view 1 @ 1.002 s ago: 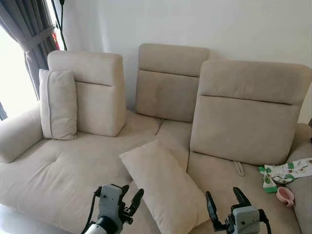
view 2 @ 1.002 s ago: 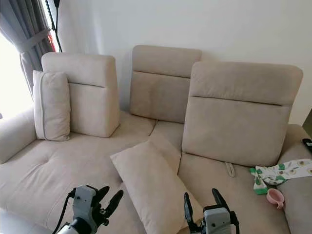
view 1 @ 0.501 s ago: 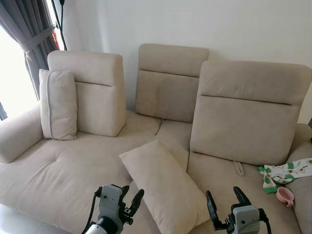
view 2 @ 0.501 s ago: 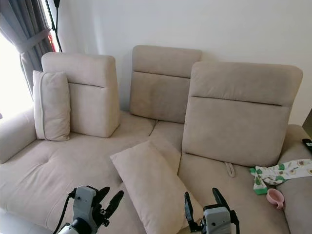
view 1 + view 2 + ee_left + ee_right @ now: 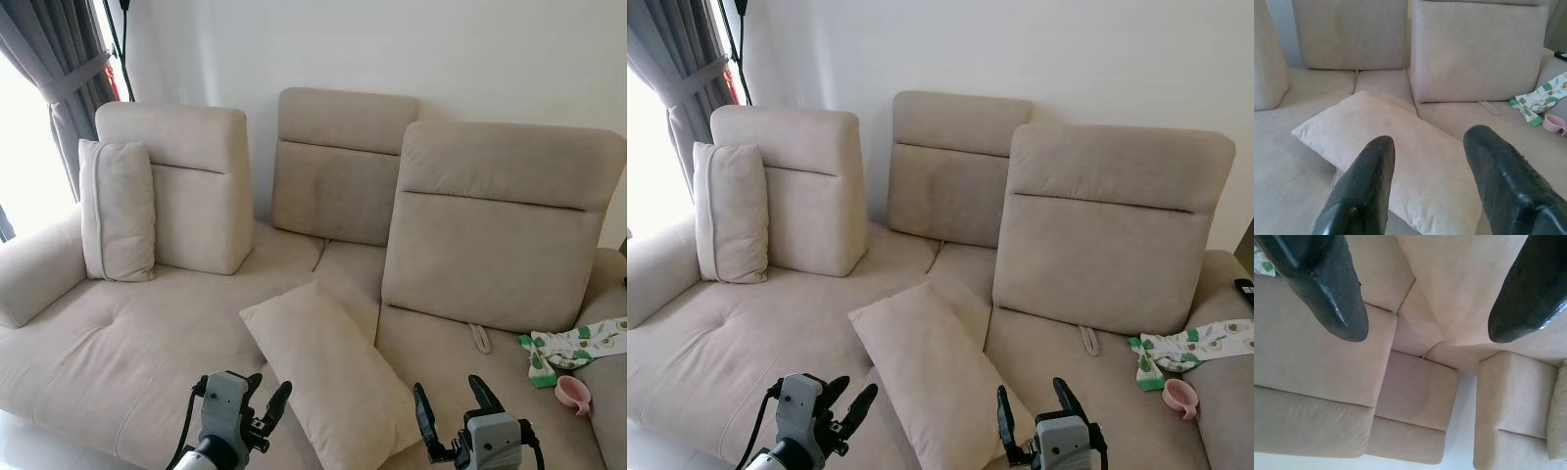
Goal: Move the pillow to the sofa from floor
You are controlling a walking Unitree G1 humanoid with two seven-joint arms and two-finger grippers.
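Pillow: I am seeing the pillow [image 5: 328, 377] lying flat and slantwise on the sofa [image 5: 108, 352] seat, near the front edge, its far corner reaching toward the middle seam and its near end running down between my two grippers.

Change: almost nothing is moving. Against the frames from a second ago the pillow is lying in the same spot at the same slant, and both arms are sitting where they were.

Left gripper: I am holding the left gripper [image 5: 263, 411] near and left of the pillow, fingers [image 5: 1364, 188] spread apart with nothing between them, the pillow lying just beyond the tips.

Right gripper: the right gripper [image 5: 453, 411] is hanging near and right of the pillow, its fingers [image 5: 1334, 293] likewise parted and empty, pointing at the backrests.

Meaning: I am reading this as the placing done; the pillow is resting on the seat with neither gripper touching it, and I judge the arms free to pull away.

Surroundings: a second cushion [image 5: 118, 211] is standing upright at the far left; a patterned cloth [image 5: 573, 348] and a pink cup [image 5: 573, 394] are lying at the right end.
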